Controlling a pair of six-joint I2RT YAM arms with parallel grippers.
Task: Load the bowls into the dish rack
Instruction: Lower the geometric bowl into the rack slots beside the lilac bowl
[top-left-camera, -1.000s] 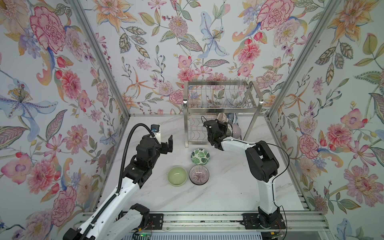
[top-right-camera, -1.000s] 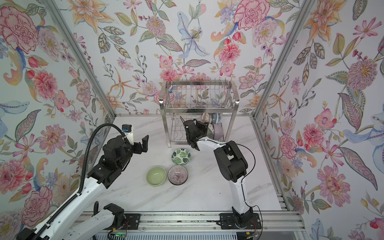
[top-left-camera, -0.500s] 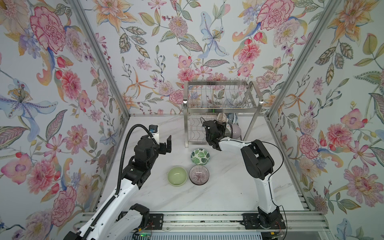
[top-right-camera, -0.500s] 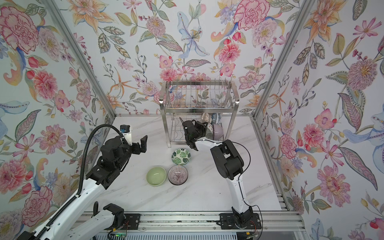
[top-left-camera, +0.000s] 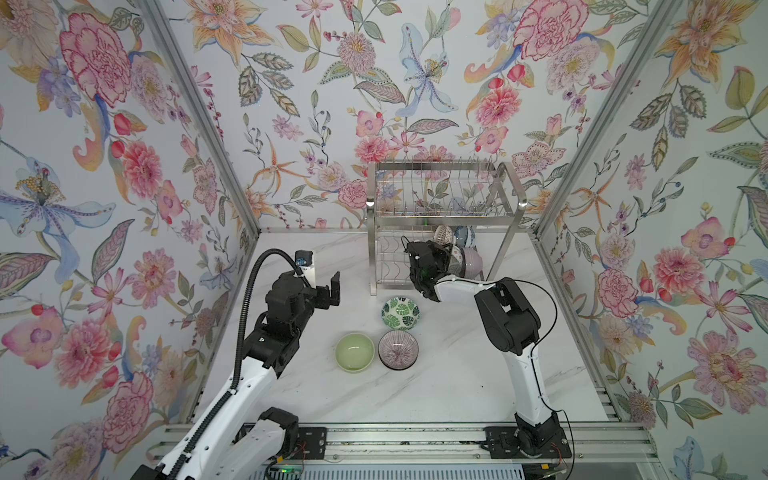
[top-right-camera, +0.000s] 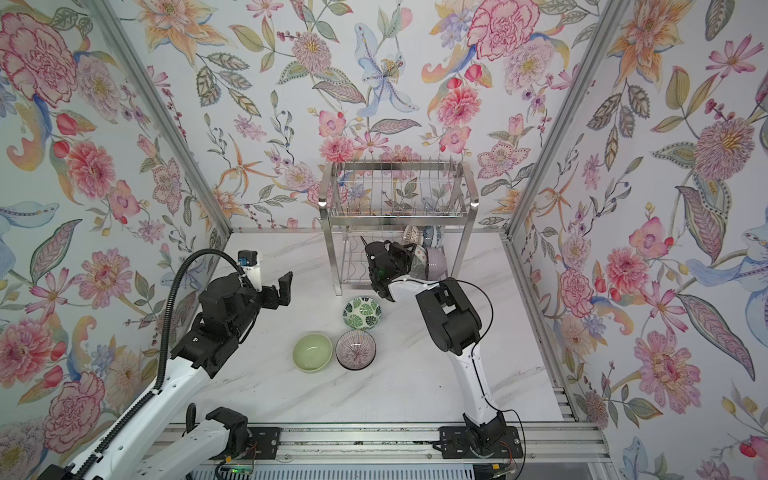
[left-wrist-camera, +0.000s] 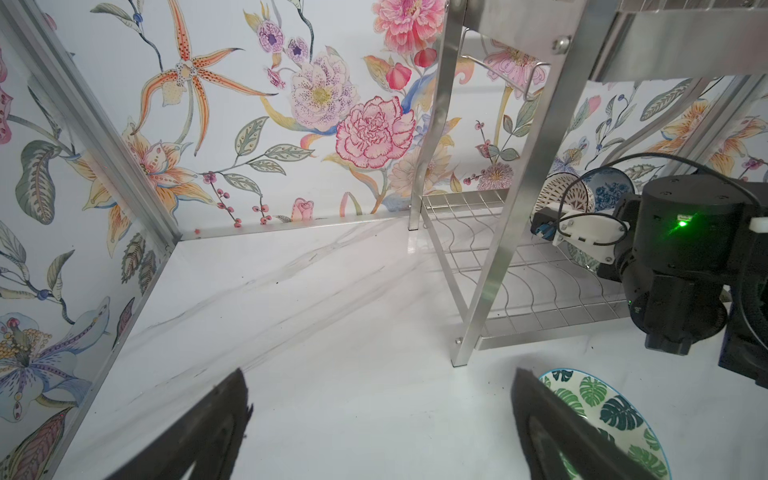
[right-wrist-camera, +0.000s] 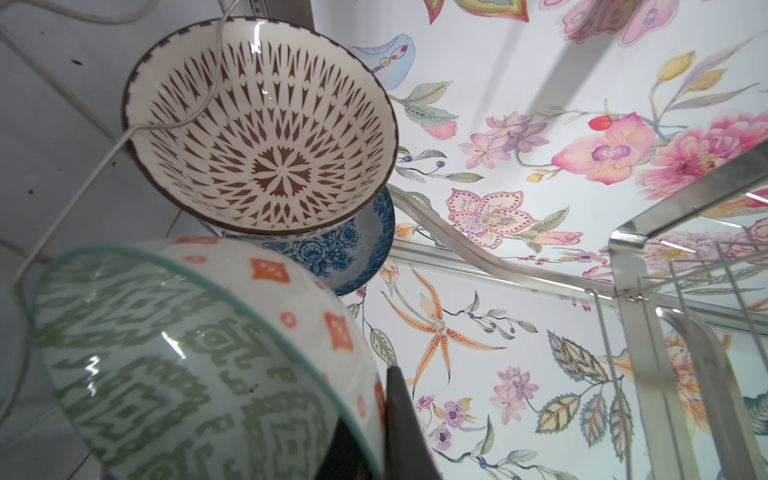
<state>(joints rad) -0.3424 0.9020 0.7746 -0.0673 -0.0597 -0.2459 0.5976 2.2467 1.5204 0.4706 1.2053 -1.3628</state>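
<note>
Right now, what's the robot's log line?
right end effector shut on grey-green bowl at dish rack | left end effector open, empty | unloaded: leaf bowl, pale green bowl, purple-lined bowl

Three bowls (top-left-camera: 400, 312) on table (top-left-camera: 449, 386) before dish rack (top-left-camera: 440, 166); more bowls (top-left-camera: 471, 259) on lower shelf (top-left-camera: 388, 266).

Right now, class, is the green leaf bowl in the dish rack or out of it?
Out. The green leaf bowl sits upright on the table, just in front of the dish rack.
</note>
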